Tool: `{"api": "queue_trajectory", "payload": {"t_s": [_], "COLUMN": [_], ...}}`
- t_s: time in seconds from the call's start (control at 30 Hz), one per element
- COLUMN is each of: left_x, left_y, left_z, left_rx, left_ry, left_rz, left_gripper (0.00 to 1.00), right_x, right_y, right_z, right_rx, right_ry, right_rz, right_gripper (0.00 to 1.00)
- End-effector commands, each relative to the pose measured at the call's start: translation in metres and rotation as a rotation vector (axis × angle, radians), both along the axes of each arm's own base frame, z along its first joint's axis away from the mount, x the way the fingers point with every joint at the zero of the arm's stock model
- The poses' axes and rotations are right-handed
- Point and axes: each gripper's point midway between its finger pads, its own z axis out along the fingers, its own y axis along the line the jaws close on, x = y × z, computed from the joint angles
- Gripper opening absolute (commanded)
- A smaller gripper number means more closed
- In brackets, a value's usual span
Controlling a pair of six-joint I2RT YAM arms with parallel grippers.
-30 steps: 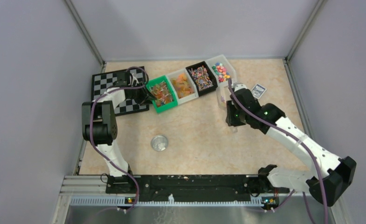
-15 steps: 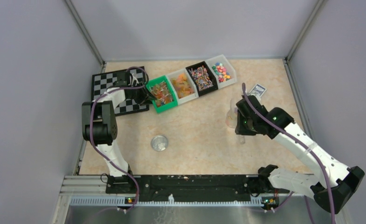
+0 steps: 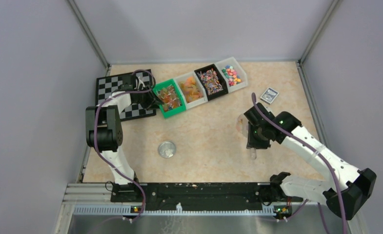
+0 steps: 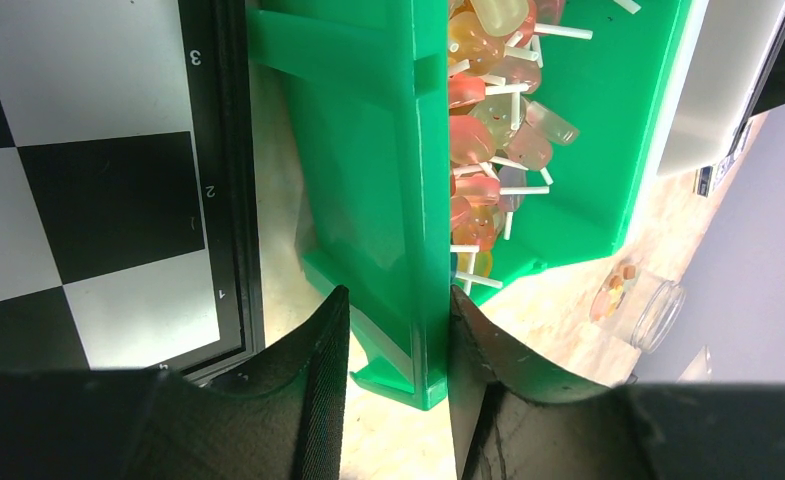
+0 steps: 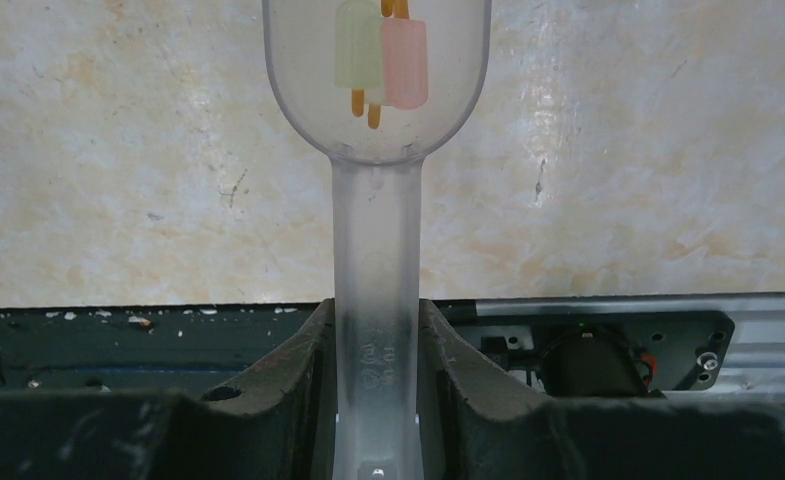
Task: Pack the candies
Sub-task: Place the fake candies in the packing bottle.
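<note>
Clear scoop (image 5: pixel 376 230) handle clamped between right fingers (image 5: pixel 288 380), bowl pointing straight out with a few candies (image 5: pixel 382 50) inside; round tin sits well left on bench (image 3: pixel 204 146), lower centre of top view; left fingers (image 4: pixel 318 370) pinch green bin (image 4: pixel 368 150) wall

The chessboard (image 3: pixel 112 87) is showing black and white checks. The bin (image 4: pixel 368 150) is glowing green around pink, orange and yellow lollipops (image 4: pixel 478 140) with white sticks. The clear scoop (image 5: pixel 376 230) is showing pale green and pink candies (image 5: pixel 404 60) against the beige mottled table (image 5: pixel 118 180).
</note>
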Motion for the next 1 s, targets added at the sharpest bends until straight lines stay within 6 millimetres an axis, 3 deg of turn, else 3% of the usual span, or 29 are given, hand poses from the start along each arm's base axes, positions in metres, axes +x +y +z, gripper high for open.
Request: {"api": "queue_trajectory", "payload": {"t_s": [0.0, 0.2, 0.67, 0.97], "left_x": [0.0, 0.0, 0.0, 0.0], "left_y": [-0.011, -0.011, -0.012, -0.012], "left_z": [0.014, 0.015, 0.018, 0.019], "left_rx": [-0.037, -0.042, -0.043, -0.043], "left_ry": [-0.037, -0.039, -0.046, -0.048], "left_rz": [-0.045, -0.047, -0.049, -0.05], "left_gripper": [0.41, 0.41, 0.41, 0.41], "right_x": [-0.005, -0.009, 0.003, 0.004], "right_y": [0.003, 0.002, -0.003, -0.004], "right_z": [0.005, 0.005, 0.022, 0.03], "right_rx": [0.038, -0.002, -0.047, 0.038], "right_ry": [0.021, 0.088, 0.096, 0.149], "right_rz": [-0.043, -0.033, 0.012, 0.047], "right_gripper": [0.0, 0.0, 0.0, 0.0]}}
